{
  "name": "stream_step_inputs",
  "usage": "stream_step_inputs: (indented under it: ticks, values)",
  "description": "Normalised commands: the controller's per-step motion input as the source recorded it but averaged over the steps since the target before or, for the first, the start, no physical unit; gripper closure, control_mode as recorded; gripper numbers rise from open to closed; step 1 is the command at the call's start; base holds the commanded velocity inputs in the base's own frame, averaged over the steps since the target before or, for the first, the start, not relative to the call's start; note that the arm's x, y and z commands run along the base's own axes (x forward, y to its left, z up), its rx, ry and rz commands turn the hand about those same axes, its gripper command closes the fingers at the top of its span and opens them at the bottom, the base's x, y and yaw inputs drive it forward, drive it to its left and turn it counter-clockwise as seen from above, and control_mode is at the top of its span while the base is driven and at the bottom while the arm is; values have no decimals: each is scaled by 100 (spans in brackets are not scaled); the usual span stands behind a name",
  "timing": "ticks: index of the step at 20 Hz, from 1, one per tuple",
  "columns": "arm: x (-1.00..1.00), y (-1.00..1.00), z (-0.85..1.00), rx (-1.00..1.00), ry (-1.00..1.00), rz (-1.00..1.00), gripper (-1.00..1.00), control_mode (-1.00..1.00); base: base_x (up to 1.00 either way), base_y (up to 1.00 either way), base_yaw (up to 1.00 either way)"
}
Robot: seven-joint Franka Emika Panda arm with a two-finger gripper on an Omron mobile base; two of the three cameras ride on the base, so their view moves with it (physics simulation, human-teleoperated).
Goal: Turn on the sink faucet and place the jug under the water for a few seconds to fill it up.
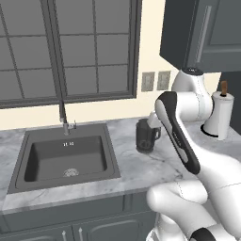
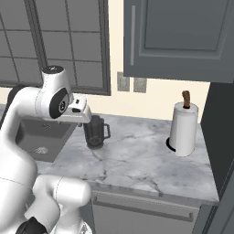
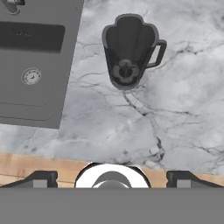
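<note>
The jug (image 3: 129,54) stands upright on the counter (image 3: 175,113) in the upper middle of the hand view, well above the claw (image 3: 112,178), whose tips are spread wide, holding nothing; the sink (image 3: 30,65) lies upper left.

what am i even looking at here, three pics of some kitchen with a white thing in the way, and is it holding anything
The white thing is a robot arm in a computer-drawn kitchen. Two pictures come from cameras behind it, left and right; the third looks down from its hand. Its gripper, whose two dark tips show at that picture's bottom, is open and holds nothing. On the marble counter stands a dark jug, upright, right of the sink. The faucet rises behind the sink, with no water running. A paper towel roll stands further right.
</note>
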Motion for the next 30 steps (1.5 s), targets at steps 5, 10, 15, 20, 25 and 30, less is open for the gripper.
stream_step_inputs:
  ticks: [5,10,15,20,25,30]
  values:
    - [0,0,0,0,0,0,-100,100,-38,0,0]
    - [0,0,0,0,0,0,-100,100,-67,1,0]
    - [0,0,0,0,0,0,-100,100,-58,24,0]
    - [0,0,0,0,0,0,-100,100,-16,71,0]
    - [0,0,0,0,0,0,-100,100,0,96,0]
    - [0,0,0,0,0,0,-100,100,18,69,0]
